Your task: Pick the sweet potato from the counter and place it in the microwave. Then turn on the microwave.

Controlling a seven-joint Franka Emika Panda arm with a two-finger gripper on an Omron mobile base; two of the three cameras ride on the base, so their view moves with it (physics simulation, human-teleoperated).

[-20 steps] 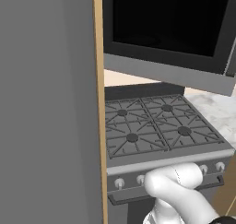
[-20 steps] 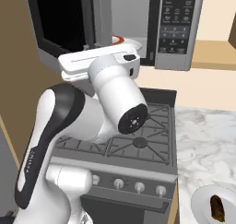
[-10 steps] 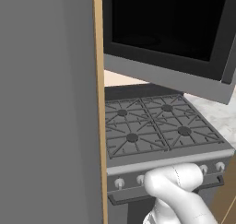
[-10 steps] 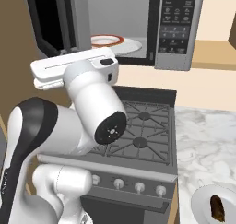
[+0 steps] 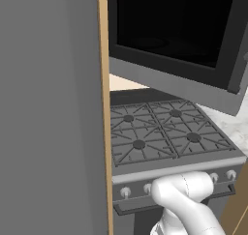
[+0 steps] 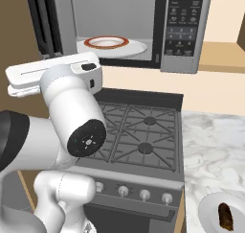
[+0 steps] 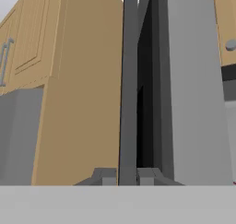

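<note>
At the open microwave (image 6: 158, 30), the gripper (image 7: 123, 176) is closed around the door's handle. The sweet potato (image 6: 225, 216) sits on a small plate (image 6: 206, 213) on the bench (image 6: 210, 141) (well apart). Swing the door steadily, without slipping.

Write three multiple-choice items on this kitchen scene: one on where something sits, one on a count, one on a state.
1. Where does the sweet potato lie?
A. on a small plate on the counter
B. in the microwave
C. on the stove

2. How many burners does the stove show?
A. two
B. four
C. six

3. The microwave door is:
A. shut
B. missing
C. open

A: it lies on the plate on the marbled counter.
B: four burners show.
C: the inside and its white round plate are exposed.
</note>
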